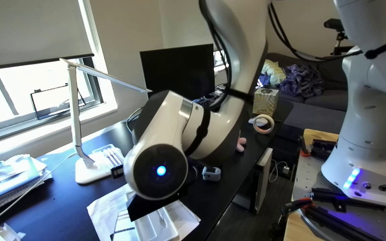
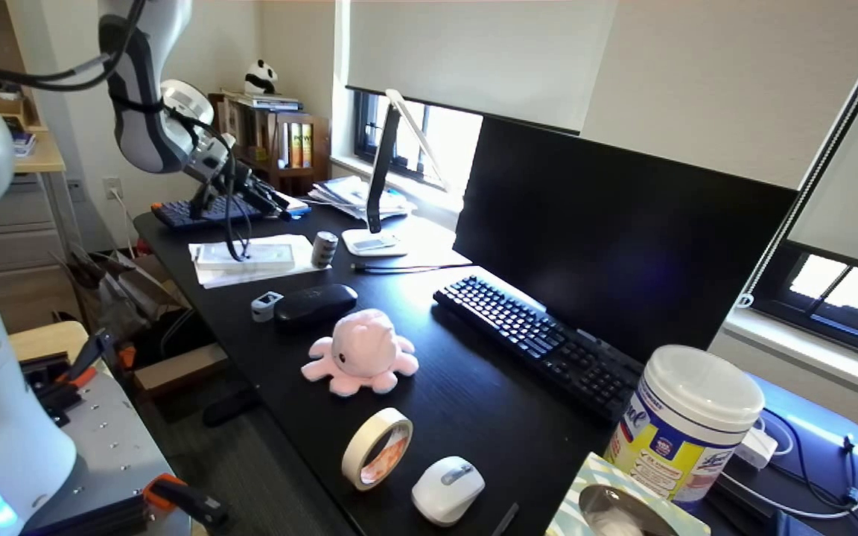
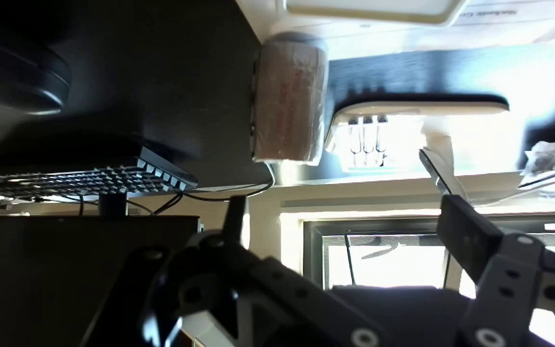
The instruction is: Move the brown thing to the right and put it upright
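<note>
Can (image 3: 289,101) looks upright at the paper's (image 3: 489,29) edge, upper middle of the wrist view, jaws wide, nothing between, so upright part seems met; can't tell if the move right is done.

hand (image 3: 347,217) blurry in wrist view, brown cyl. (image 3: 286,108) w/ illegible red mkgs (image 3: 297,79).

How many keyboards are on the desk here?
2. In an exterior view, the near keyboard lies in front of the monitor; the far keyboard, partly hidden, sits at the far end of the desk. More could be hidden behind the arm.
</note>
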`<state>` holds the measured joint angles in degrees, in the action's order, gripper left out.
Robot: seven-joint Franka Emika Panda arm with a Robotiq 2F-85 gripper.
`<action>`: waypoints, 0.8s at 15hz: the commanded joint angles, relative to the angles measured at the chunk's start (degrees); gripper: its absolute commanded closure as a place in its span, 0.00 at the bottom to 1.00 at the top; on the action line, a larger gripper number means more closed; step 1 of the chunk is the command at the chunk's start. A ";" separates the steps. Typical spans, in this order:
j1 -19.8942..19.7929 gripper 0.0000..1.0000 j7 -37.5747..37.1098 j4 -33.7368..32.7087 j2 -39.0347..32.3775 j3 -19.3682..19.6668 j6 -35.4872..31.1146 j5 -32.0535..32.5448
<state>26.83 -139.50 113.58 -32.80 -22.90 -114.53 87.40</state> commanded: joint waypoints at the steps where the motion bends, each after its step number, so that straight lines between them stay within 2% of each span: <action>1: -3.93 0.00 6.16 11.08 13.90 -2.62 -4.92 -10.21; 3: -6.16 0.00 9.58 15.70 20.53 -2.37 -9.00 -16.64; 6: -9.46 0.00 16.16 22.37 29.54 0.22 -16.05 -25.48; 7: -10.98 0.00 20.03 25.22 32.91 1.61 -22.03 -26.30; 10: -13.24 0.00 33.03 31.60 41.49 6.46 -30.27 -32.69; 12: -14.11 0.00 41.64 35.24 46.32 9.79 -34.82 -33.22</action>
<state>14.11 -108.99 141.85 4.62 -16.31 -143.17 57.51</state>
